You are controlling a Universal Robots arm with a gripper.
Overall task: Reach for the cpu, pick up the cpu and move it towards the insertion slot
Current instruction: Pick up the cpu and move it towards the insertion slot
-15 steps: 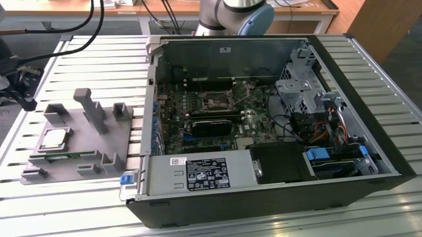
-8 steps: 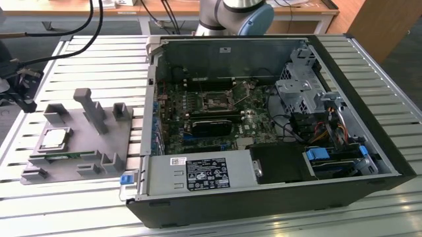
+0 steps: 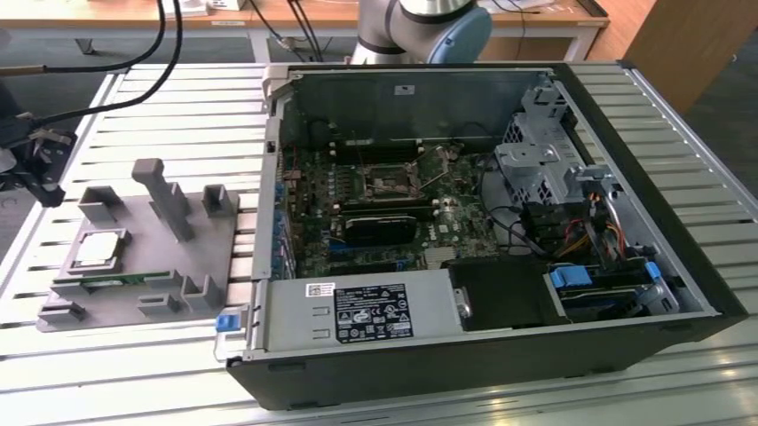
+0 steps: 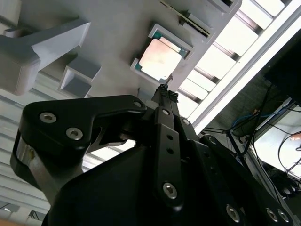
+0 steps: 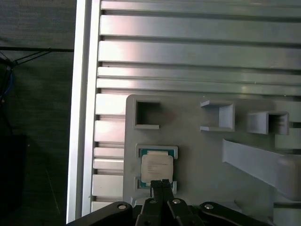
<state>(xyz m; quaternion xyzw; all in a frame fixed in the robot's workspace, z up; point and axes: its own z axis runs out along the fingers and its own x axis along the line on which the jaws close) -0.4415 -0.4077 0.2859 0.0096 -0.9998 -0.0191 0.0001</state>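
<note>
The cpu (image 3: 98, 250), a flat square chip with a shiny top, lies in a square recess of the grey fixture tray (image 3: 142, 306) at the exterior view's left. Both wrist views show it just beyond my fingertips: cpu (image 4: 159, 59), cpu (image 5: 156, 167). My gripper (image 3: 43, 177) hangs above the table's edge at the exterior view's far left, apart from the chip. Its fingers (image 4: 164, 94) press together with nothing between them, as the first wrist view's gripper (image 5: 161, 183) confirms. The insertion slot (image 3: 388, 184) sits on the motherboard inside the open computer case.
A green memory stick (image 3: 113, 282) lies in the tray beside the chip. Tall grey posts (image 3: 160, 200) rise from the tray. The case's metal side wall (image 3: 272, 177) stands between tray and motherboard. The table (image 3: 177, 106) is ribbed aluminium.
</note>
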